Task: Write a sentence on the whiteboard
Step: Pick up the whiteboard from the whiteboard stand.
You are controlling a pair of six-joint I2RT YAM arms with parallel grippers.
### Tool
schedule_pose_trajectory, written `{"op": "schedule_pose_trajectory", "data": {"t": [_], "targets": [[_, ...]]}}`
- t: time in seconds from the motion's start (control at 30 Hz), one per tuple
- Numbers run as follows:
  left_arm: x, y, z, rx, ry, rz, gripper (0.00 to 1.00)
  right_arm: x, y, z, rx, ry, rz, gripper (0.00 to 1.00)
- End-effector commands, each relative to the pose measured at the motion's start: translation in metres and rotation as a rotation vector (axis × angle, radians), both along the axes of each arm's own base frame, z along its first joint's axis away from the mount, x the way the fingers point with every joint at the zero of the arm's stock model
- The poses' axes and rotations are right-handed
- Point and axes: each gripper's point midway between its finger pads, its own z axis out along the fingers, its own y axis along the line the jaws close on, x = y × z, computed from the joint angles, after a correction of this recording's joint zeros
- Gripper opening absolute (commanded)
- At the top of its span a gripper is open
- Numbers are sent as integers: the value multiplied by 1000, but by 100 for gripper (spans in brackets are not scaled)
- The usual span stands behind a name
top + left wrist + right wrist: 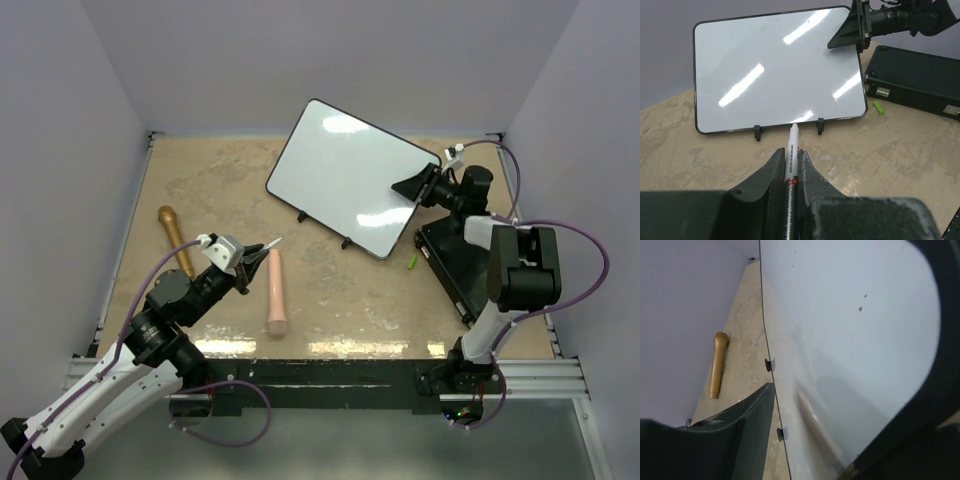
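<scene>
Whiteboard (345,175) white, black-rimmed; small piece (411,262) apparently green.

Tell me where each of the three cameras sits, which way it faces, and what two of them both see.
Top external: above and behind the arm bases, looking down on the table; both arms show, with the left gripper and right gripper.
Left wrist: well above the table, facing the whiteboard head-on; its jaws pinch a marker.
Right wrist: at the whiteboard's edge, looking along its face toward the gold microphone; its jaws frame the view.
Shared: top and left wrist both see the black case.
</scene>
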Motion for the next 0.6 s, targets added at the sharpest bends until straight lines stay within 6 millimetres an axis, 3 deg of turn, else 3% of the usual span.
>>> {"op": "schedule_pose_trajectory", "data": {"t": [0.0,0.1,0.33,0.57], "targets": [[4,1,6,-12,-24,14,0,2,3,35,25,-103,30,53],[3,1,7,-15,-28,13,0,1,-5,43,26,-98,18,55],[2,0,8,-15,-28,3,0,-4,-6,39,23,-58,52,56],[1,-1,8,-15,-29,-3,0,-1,-4,41,49,-47,69,42]]}}
